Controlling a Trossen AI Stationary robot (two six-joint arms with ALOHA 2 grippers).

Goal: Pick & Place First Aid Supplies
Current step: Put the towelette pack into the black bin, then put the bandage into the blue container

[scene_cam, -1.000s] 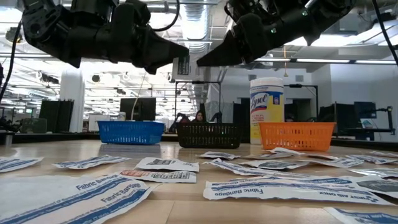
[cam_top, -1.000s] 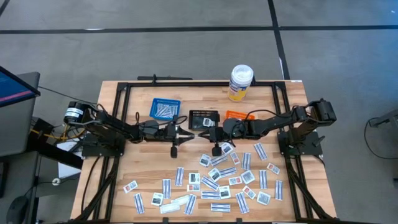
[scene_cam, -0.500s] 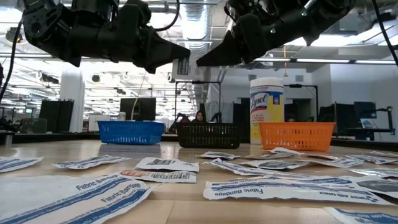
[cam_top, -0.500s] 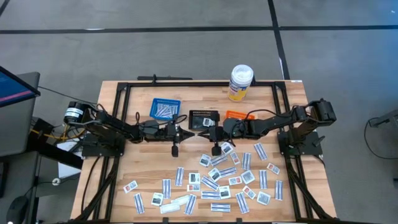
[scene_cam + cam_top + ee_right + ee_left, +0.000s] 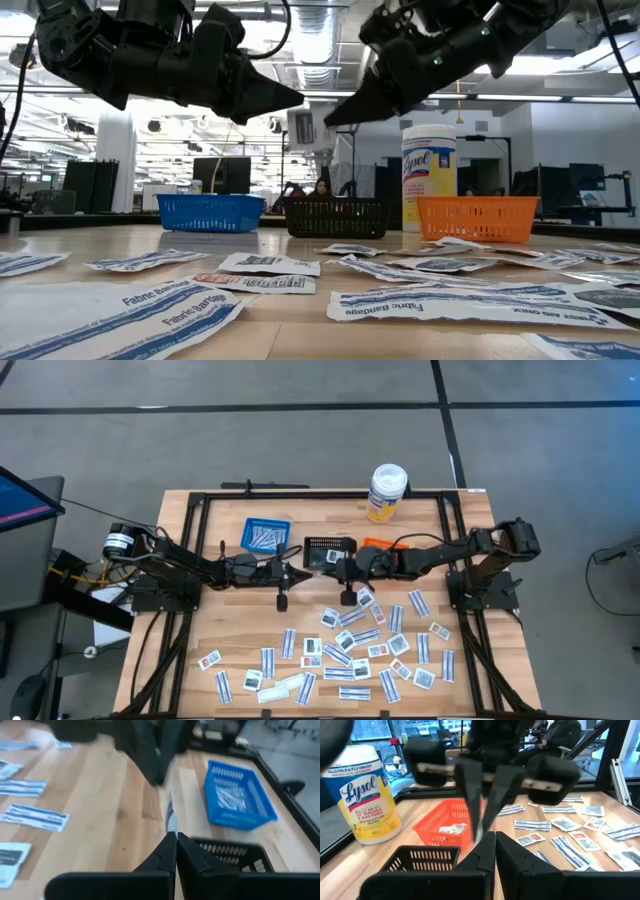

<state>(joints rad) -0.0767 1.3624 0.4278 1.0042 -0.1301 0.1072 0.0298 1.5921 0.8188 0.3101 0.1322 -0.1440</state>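
Where shut jaws meet | square packet [image 5: 170,819] edge-on | axis along jaws

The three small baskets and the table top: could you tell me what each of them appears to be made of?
The blue basket, black basket and orange basket look like moulded plastic: uniform bright colour, thin slotted lattice walls, slight sheen. The table top looks like wood, probably a butcher-block slab: pale planks with visible grain and seams, matte finish. Its black frame seems to be metal, though that is less certain.

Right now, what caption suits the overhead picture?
Two grippers, left and right, meet near three baskets above scattered first aid packets.
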